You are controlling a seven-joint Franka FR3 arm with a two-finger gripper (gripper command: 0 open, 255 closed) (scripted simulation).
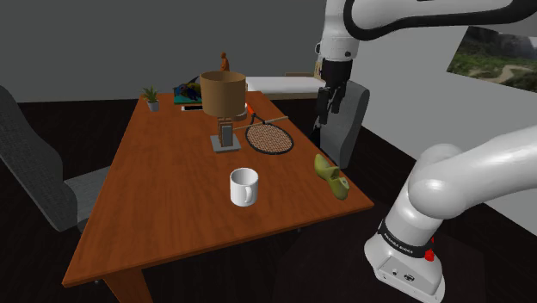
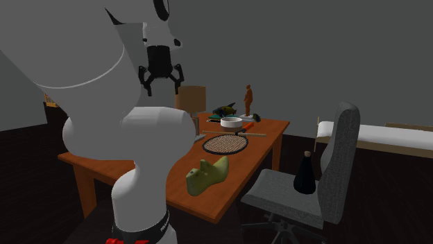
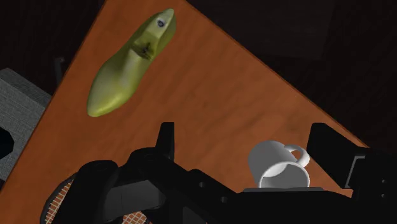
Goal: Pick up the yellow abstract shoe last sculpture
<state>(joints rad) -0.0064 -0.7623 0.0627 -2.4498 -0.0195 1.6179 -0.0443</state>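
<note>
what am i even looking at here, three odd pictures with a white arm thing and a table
It is a white robot arm with a black two-finger gripper, drawn by a simulator. One picture looks down from beside its stand, one is taken from behind the arm, and one comes from a camera on the hand itself. On the brown table lie a yellow-green shoe last, a white mug and a racket. The gripper hangs open in the air, holding nothing.

the wooden table [image 1: 163,189] bears a white mug [image 1: 243,186], a yellow-green shoe last [image 1: 330,176], a racket [image 1: 269,137] and a potted plant [image 1: 152,99].
</note>
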